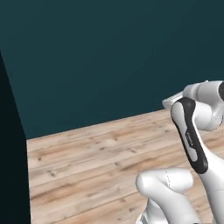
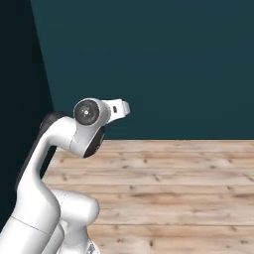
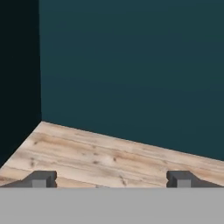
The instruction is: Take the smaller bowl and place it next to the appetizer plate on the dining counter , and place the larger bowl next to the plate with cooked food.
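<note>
the fingers (image 3: 42,178) stand wide apart with nothing between them, their dark tips low in the hand view above a pale wooden floor (image 3: 100,157). beyond the floor rises a dark teal wall (image 3: 131,65), meeting a darker wall (image 3: 17,74) at a corner. the white arm (image 2: 74,134) is folded up over the floor in both base views.

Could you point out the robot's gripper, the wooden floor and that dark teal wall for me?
gripper (image 3: 111,179): hand view, midway between its two dark, wide-apart fingertips.
wooden floor (image 2: 168,188): right base view, bare planks right of the arm.
teal wall (image 1: 100,57): left base view, middle of the wall.
</note>
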### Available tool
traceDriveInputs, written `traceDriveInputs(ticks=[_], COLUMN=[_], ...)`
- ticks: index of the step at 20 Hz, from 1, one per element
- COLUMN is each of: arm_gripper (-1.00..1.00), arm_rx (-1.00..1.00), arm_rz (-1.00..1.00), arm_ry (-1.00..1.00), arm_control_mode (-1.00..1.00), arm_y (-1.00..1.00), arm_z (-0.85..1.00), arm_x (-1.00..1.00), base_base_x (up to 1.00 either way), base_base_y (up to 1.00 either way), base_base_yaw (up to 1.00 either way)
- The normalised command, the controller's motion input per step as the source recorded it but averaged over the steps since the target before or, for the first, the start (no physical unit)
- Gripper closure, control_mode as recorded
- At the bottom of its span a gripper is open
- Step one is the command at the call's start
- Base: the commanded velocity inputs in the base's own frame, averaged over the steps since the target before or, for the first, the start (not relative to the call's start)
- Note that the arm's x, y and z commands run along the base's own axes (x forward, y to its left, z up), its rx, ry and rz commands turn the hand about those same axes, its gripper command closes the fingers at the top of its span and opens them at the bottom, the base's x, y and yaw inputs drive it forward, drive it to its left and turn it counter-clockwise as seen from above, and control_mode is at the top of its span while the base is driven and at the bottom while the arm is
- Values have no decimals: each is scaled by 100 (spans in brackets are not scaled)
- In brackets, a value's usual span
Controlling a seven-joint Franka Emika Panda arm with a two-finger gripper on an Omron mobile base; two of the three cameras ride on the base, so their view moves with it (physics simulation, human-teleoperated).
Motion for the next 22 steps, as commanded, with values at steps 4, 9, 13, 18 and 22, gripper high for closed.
traceDriveInputs(ticks=[4,9,13,18,22], arm_gripper=[-100,-100,-100,-100,-100], arm_rx=[0,0,0,0,0], arm_rz=[0,0,0,0,0], arm_ry=[0,0,0,0,0], arm_control_mode=[100,100,100,100,100], arm_y=[0,0,0,0,0], arm_z=[0,0,0,0,0], arm_x=[0,0,0,0,0], base_base_x=[78,99,100,100,100], base_base_y=[0,0,-2,-20,-38], base_base_yaw=[-38,-36,-31,-33,-40])
